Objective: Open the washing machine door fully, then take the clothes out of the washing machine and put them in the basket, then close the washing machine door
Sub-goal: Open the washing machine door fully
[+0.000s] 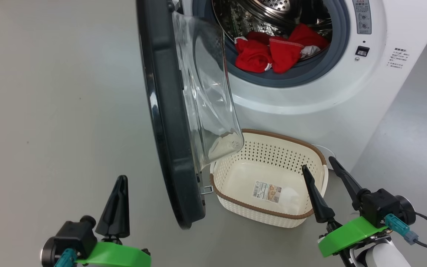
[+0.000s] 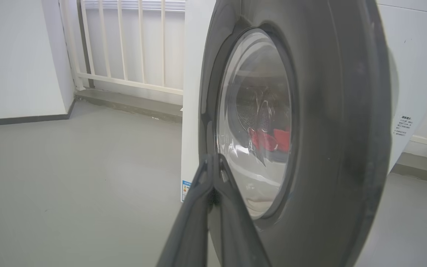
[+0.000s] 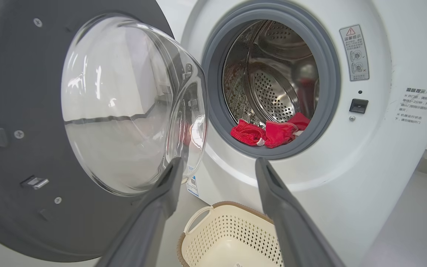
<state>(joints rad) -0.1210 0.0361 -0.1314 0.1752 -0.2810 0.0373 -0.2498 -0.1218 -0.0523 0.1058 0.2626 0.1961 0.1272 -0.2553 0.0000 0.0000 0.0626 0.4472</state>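
Washing machine door [image 1: 165, 111] standing open, red clothes [image 1: 272, 52] lying inside the washing machine [image 1: 347, 92].
The left gripper [image 1: 121, 178] is sitting clenched on nothing, near and left of the door; the right gripper [image 1: 317, 163] is hanging released by the right end of the basket [image 1: 235, 207], which is sitting on the floor below the opening.

Left tool [image 1: 121, 180] pinched closed; right tool [image 1: 318, 163] spread wide.
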